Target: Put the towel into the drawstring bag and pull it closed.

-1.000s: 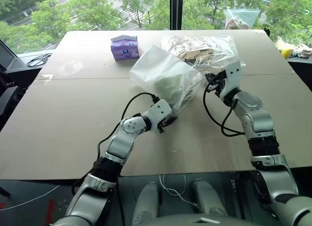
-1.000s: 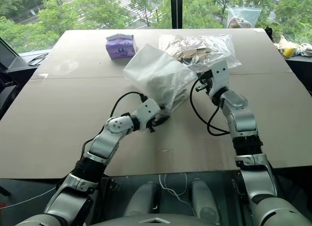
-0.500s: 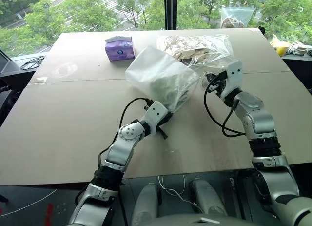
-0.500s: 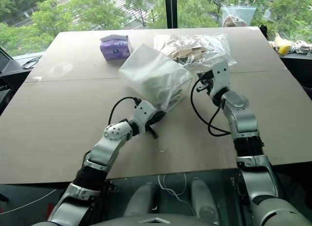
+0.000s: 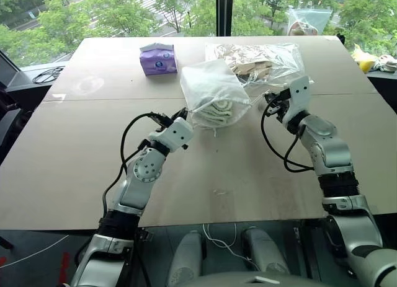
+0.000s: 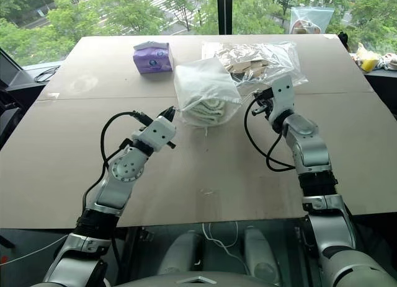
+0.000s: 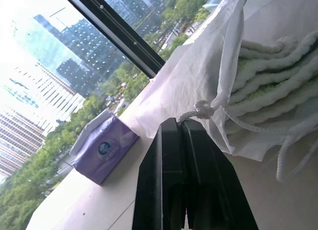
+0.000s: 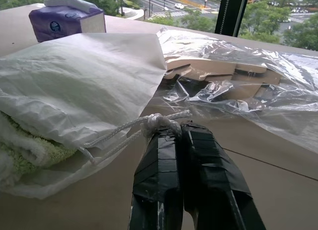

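Tan table (image 5: 80, 150), a seam running across it, set against windows with trees and city towers beyond. The drawstring bag (image 5: 211, 92) lies just past mid-table with the pale green towel (image 5: 218, 110) inside near its mouth; my left gripper (image 7: 186, 124) is clamped on a knotted drawstring cord (image 7: 202, 110) on one side, my right gripper (image 8: 180, 128) pinched on the cord knot (image 8: 158, 122) on the other. A purple tissue packet (image 5: 158, 57) sits left of the bag, and a clear plastic bag of tan pieces (image 5: 260, 61) lies touching it behind.
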Robot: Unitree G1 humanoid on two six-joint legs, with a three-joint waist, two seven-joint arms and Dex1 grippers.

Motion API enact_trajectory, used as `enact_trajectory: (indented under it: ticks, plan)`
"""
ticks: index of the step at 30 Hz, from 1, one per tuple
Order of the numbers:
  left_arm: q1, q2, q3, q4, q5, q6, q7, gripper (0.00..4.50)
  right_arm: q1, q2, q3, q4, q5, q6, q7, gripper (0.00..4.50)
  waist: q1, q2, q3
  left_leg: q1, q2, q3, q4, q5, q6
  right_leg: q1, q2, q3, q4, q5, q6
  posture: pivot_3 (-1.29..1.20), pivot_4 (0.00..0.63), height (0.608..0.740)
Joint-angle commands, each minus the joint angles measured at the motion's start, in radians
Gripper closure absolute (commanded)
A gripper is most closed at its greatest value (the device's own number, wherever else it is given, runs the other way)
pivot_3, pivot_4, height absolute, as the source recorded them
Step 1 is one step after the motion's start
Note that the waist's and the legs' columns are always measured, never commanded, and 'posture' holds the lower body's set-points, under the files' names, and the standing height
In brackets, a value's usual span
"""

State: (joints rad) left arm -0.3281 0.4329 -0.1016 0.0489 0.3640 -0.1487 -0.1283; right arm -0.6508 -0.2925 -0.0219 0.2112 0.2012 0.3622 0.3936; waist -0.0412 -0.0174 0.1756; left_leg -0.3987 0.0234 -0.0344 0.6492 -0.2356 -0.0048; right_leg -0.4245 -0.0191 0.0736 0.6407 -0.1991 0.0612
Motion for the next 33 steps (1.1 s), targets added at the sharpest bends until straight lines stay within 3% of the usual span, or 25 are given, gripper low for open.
enact_trajectory:
  ticks: [1, 14, 25, 33]
  plan:
    - [-0.015, -0.005, 0.035, 0.012, 0.002, 0.037, 0.025, 4.47, -0.037, -0.012, -0.035, -0.016, 0.005, -0.028, -0.003, 4.50, 0.000, 0.000, 0.000, 0.000, 0.000, 0.000, 0.000, 0.000, 0.000, 0.000, 0.000, 0.000, 0.000, 0.000, 0.001, 0.00, 0.150, 0.740]
    - [-0.076, 0.055, 0.108, 0.070, 0.092, 0.008, 0.209, 4.47, -0.048, -0.025, -0.060, 0.005, -0.009, -0.048, -0.035, 4.50, -0.001, 0.000, 0.000, 0.000, 0.000, 0.000, 0.000, 0.000, 0.000, 0.000, 0.000, 0.000, 0.000, 0.000, 0.001, 0.00, 0.150, 0.740]
    - [-0.188, 0.149, 0.174, 0.221, 0.108, 0.008, 0.337, 4.47, -0.159, -0.020, -0.205, 0.177, -0.049, -0.219, -0.314, 4.50, -0.001, 0.000, 0.000, -0.001, 0.000, 0.000, -0.002, 0.000, 0.000, -0.002, 0.000, 0.000, 0.000, 0.001, -0.001, 0.00, 0.150, 0.740]
    - [-0.216, 0.155, 0.260, 0.293, 0.027, 0.087, 0.376, 4.47, -0.185, -0.034, -0.307, 0.270, -0.027, -0.213, -0.511, 4.50, -0.002, 0.000, 0.000, -0.003, 0.000, 0.001, -0.002, 0.000, 0.000, -0.004, 0.000, 0.000, 0.000, 0.001, -0.002, 0.00, 0.150, 0.740]
